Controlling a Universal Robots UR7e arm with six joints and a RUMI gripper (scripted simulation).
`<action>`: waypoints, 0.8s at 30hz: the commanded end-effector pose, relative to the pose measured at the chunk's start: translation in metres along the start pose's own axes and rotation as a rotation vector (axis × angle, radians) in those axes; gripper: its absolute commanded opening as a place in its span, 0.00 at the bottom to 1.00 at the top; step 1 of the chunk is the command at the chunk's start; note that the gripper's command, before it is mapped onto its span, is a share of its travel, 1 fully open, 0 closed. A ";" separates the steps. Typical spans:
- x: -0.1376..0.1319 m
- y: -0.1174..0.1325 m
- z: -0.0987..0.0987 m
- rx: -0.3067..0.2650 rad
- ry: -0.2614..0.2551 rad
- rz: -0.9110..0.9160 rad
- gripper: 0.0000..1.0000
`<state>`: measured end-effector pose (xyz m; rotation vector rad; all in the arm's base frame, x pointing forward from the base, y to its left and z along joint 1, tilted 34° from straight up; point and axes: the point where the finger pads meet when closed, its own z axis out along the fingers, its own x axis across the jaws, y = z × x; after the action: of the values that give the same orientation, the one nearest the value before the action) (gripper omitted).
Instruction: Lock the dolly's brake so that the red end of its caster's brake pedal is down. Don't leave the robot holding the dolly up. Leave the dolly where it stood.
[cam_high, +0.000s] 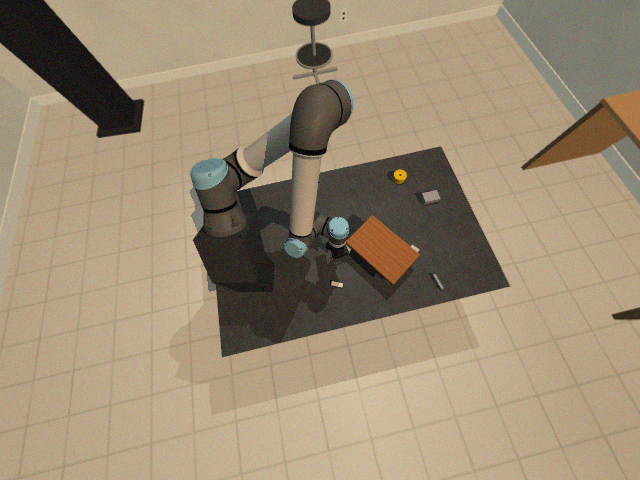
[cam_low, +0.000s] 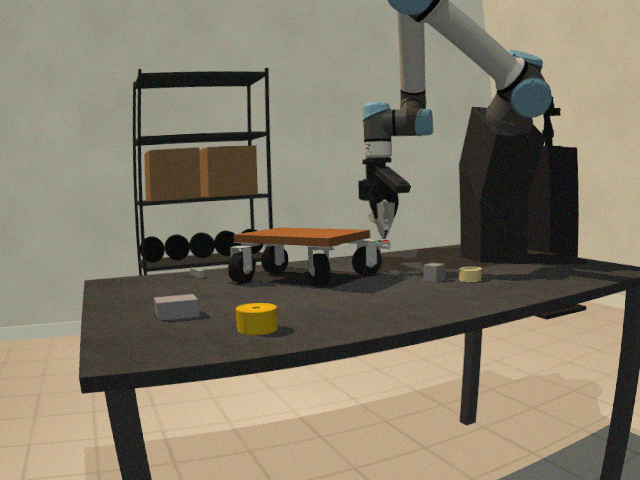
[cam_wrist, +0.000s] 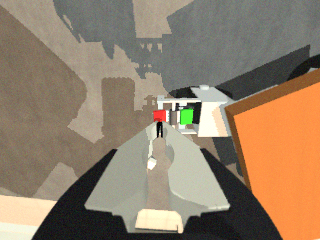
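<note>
The dolly has an orange deck and stands on its black casters on the dark table; it also shows from above. At its corner nearest the arm sits the brake pedal, with a red end and a green end; it also shows in the side view. My gripper is shut and empty, pointing straight down. Its tips sit right above the red end, at or just touching it.
A yellow cylinder and a grey block lie near the table's front. A small grey cube and a pale ring lie right of the dolly. The robot's dark base stands at the back right. A shelf stands behind.
</note>
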<state>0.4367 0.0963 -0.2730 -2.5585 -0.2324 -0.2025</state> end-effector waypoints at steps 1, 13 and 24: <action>0.002 0.001 0.000 -0.001 0.001 -0.002 0.00; 0.002 0.001 0.001 -0.001 0.001 -0.002 0.00; 0.002 0.001 0.007 -0.001 0.001 -0.003 0.00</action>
<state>0.4371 0.0985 -0.2758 -2.5583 -0.2335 -0.2021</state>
